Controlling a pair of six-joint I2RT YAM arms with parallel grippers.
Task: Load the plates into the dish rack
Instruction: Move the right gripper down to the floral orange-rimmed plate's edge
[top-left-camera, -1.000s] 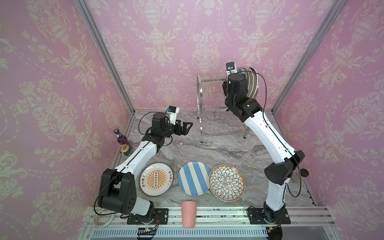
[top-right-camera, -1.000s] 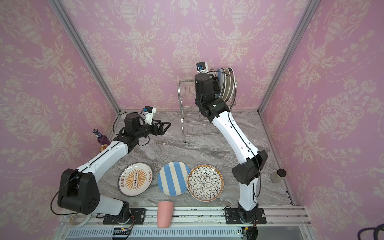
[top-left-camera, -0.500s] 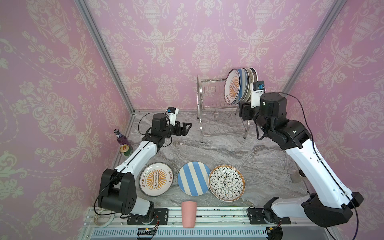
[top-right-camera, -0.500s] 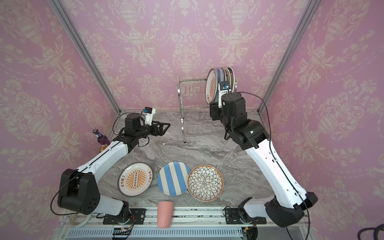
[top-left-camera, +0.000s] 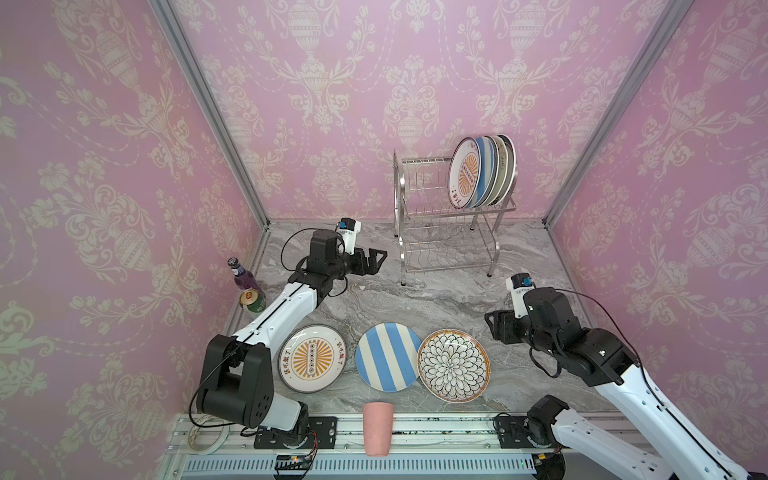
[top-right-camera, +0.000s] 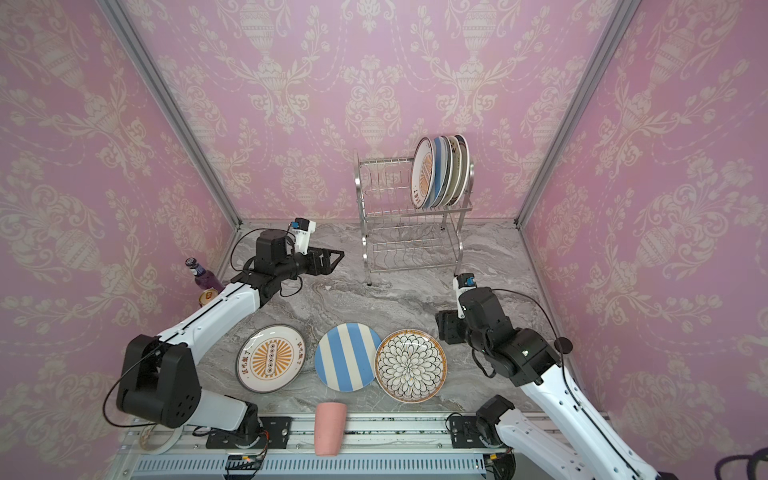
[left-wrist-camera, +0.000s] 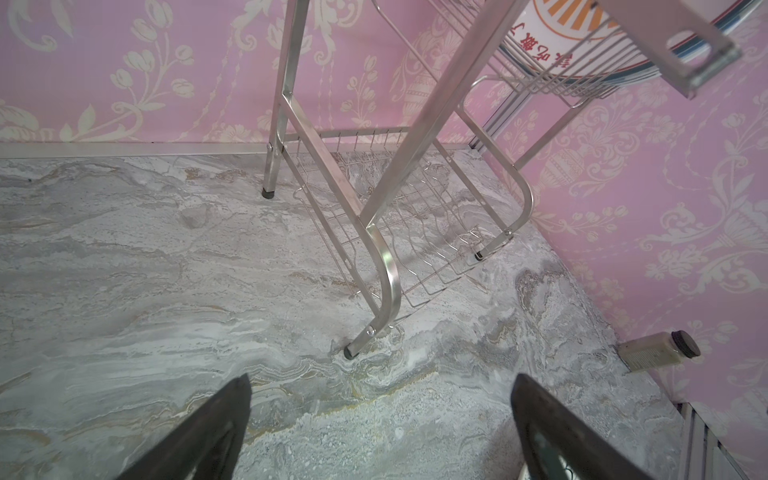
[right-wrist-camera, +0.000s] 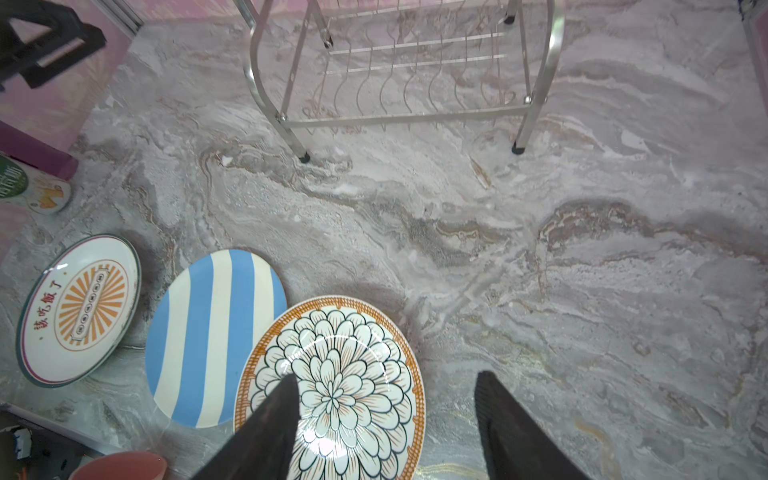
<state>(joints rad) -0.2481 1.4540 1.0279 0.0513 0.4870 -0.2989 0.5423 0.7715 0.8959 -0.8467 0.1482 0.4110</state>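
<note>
Dish rack on marble tabletop, pink walls

High stereo overviews; low wrist views toward dish rack

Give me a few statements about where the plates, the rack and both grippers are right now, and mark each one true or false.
1. The sunburst plate, striped plate and petal plate lie flat on the table. True.
2. The dish rack carries plates on its lower tier. False: the racked plates stand on edge in the upper tier.
3. The right gripper holds the petal plate. False: its fingers are open near that plate's edge, holding nothing.
4. The left gripper is open and holds nothing. True.
5. The pink cup sits behind the dish rack. False: it is at the front edge, near the striped plate.
</note>
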